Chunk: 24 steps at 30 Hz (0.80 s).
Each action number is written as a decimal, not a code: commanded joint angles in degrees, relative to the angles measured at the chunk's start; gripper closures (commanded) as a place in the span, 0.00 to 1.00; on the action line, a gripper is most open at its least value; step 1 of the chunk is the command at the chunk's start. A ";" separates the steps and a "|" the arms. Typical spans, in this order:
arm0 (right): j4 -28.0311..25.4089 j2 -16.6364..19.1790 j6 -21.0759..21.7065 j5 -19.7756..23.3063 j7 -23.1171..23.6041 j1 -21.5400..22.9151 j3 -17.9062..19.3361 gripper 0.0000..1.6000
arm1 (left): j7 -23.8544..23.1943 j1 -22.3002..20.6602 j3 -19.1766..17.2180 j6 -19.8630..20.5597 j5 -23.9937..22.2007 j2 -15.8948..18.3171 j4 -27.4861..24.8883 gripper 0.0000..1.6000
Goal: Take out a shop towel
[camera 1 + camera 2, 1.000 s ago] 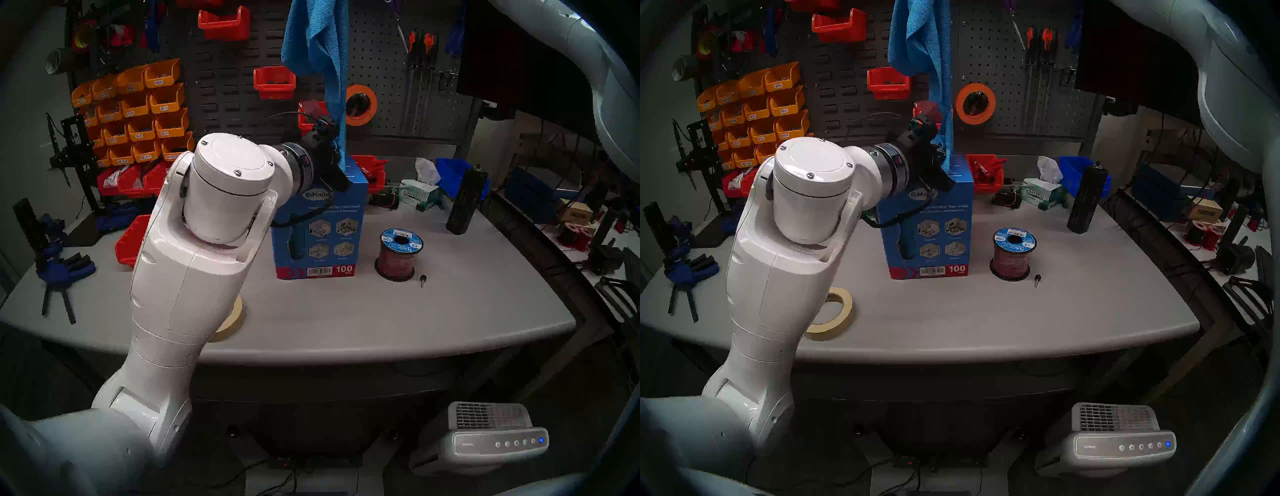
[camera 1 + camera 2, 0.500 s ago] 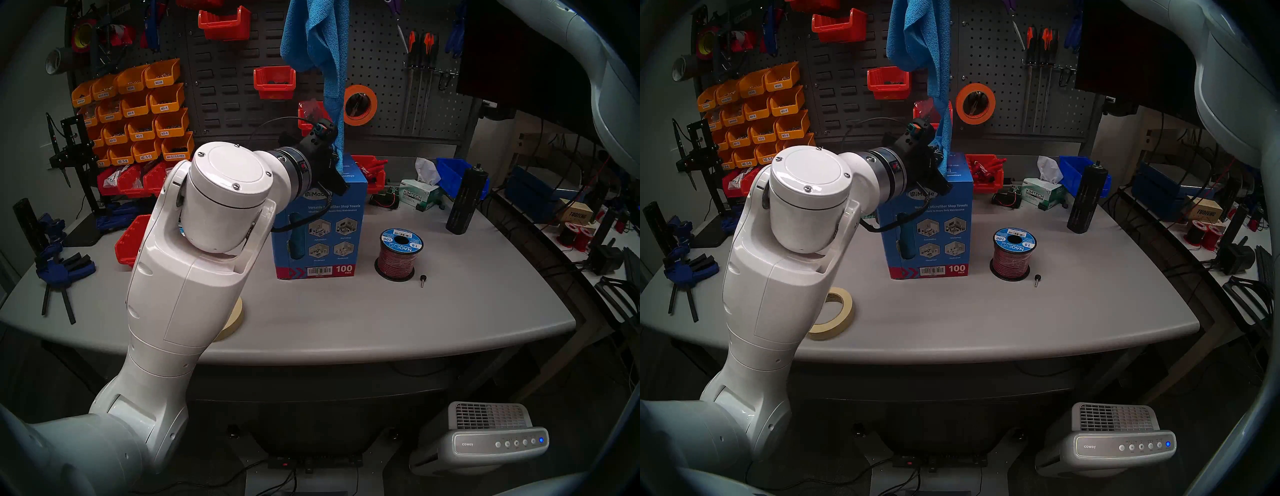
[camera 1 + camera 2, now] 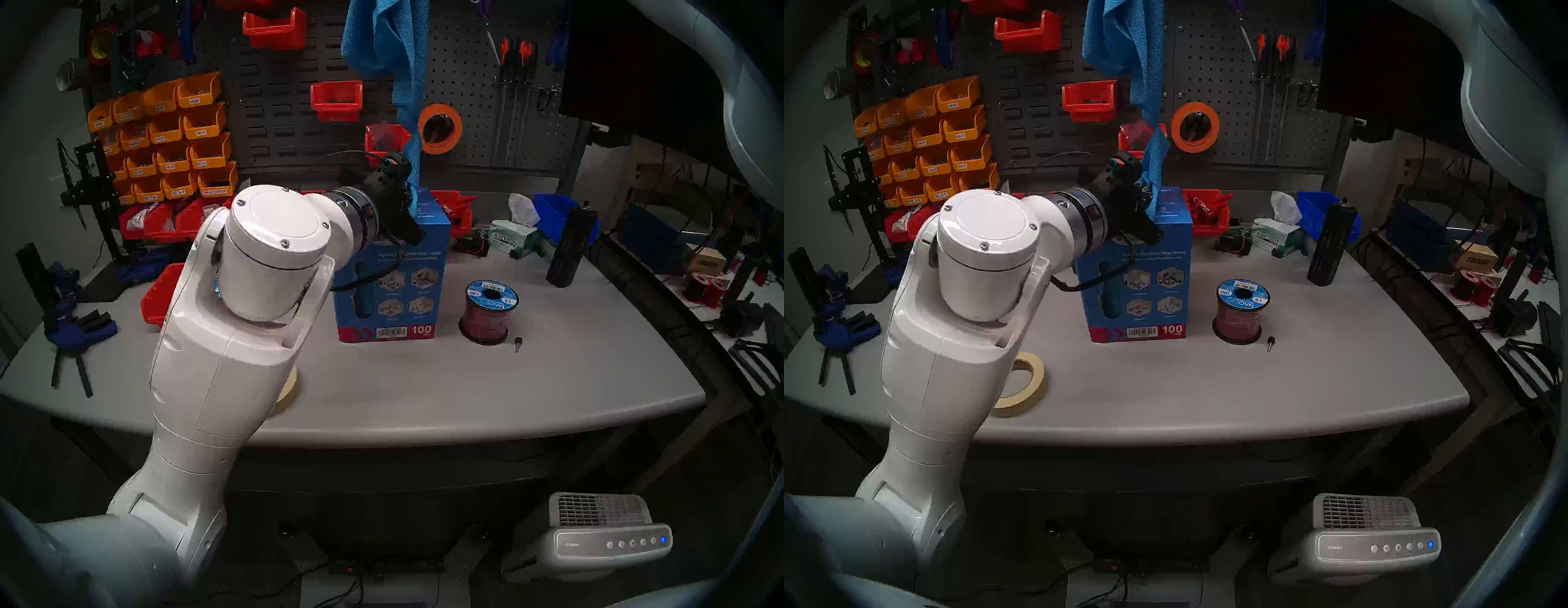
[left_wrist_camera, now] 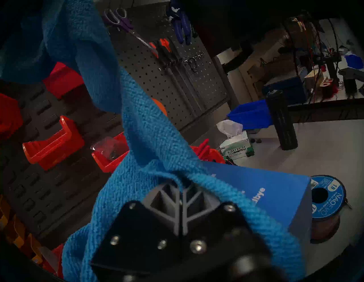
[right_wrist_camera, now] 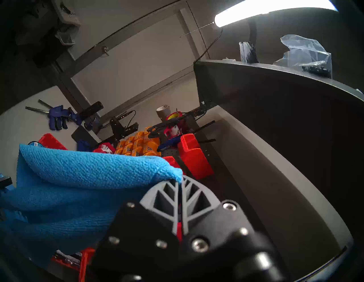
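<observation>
Since the earlier frames: left elbow housing lower and nearer in the head view; hanging fold of the shop towel (image 3: 396, 51) higher against the pegboard (image 3: 466, 93), lower strip drawn thinner.

Nearest: left arm (image 3: 220, 348), smooth white shells, rising from the lower left, bent at a round capped joint, forearm reaching level toward the carton. Left claw (image 4: 180, 190) clenched on the towel's lower end, ribbed grey fingers (image 4: 167, 200) pressed together with cloth bunched around the tips, just above the top face of the blue carton (image 3: 392, 276).

Carton: upright rectangular cardboard box, glossy print, "100" at the base, standing on the grey matte worktop (image 3: 466, 390). Beside it to the right: wire spool (image 3: 488, 312), round, red winding, blue label. Cream tape roll (image 3: 1021, 386) flat near the front edge, partly behind the arm.

Towel: bright blue, soft, fine nubbly weave. Long axis near vertical, stretched from the carton top up out of the head view's upper edge; narrow twisted band below, wide loose fold above.

Upper end pinched in the right claw (image 5: 180, 189), shut tight on a corner, seen only in the right wrist view.

Farther back: green-and-white tissue carton (image 3: 511, 242), black ribbed cylinder (image 3: 570, 246), orange bins (image 3: 169, 140) on the wall.
</observation>
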 commanded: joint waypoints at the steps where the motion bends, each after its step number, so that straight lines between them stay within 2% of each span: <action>1: 1.95 0.52 1.08 0.84 -0.53 2.92 1.03 1.00 | 0.15 1.61 -0.44 0.44 0.05 0.67 -0.30 1.00; 15: 3.77 0.53 2.97 0.86 -0.23 3.31 1.65 1.00 | 1.67 5.12 -2.63 1.13 0.48 2.76 -1.32 1.00; 24: 4.69 1.05 3.86 0.70 0.12 2.82 1.79 1.00 | 3.83 6.97 -7.73 1.60 1.22 4.68 -0.89 1.00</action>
